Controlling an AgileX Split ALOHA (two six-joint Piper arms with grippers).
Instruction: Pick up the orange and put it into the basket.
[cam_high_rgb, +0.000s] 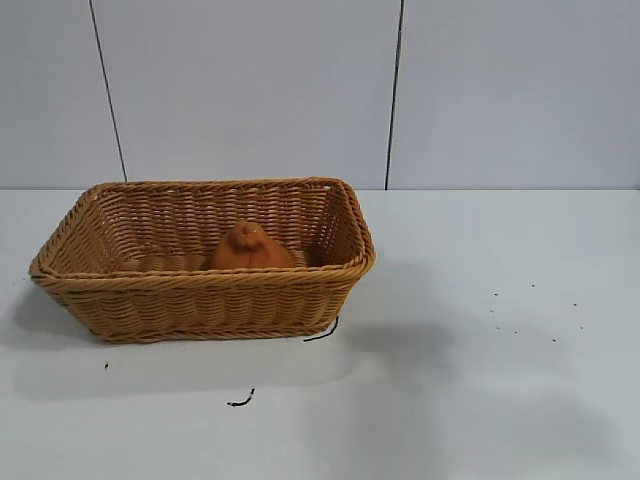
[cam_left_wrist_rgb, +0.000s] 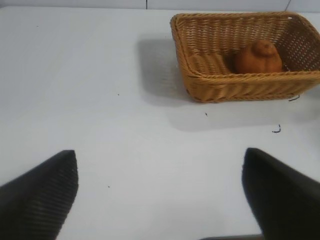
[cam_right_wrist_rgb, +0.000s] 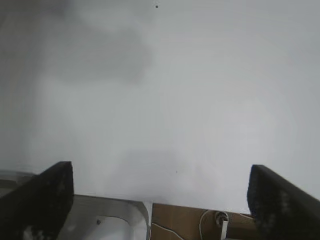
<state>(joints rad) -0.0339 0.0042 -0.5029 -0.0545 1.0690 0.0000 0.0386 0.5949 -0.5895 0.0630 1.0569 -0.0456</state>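
The orange (cam_high_rgb: 250, 248), a dull-orange fruit with a knob on top, sits upright inside the tan wicker basket (cam_high_rgb: 200, 300) on the left half of the white table. The left wrist view also shows the orange (cam_left_wrist_rgb: 258, 58) in the basket (cam_left_wrist_rgb: 240, 85), far from my left gripper (cam_left_wrist_rgb: 160, 195), which is open and empty over bare table. My right gripper (cam_right_wrist_rgb: 161, 200) is open and empty above the table's edge. Neither gripper shows in the exterior view.
Small dark scraps (cam_high_rgb: 240, 401) lie on the table in front of the basket, and one (cam_high_rgb: 322, 331) at its right corner. Fine dark specks (cam_high_rgb: 530, 310) dot the right side. A metal bracket (cam_right_wrist_rgb: 110, 220) and cables (cam_right_wrist_rgb: 220, 222) lie below the table edge.
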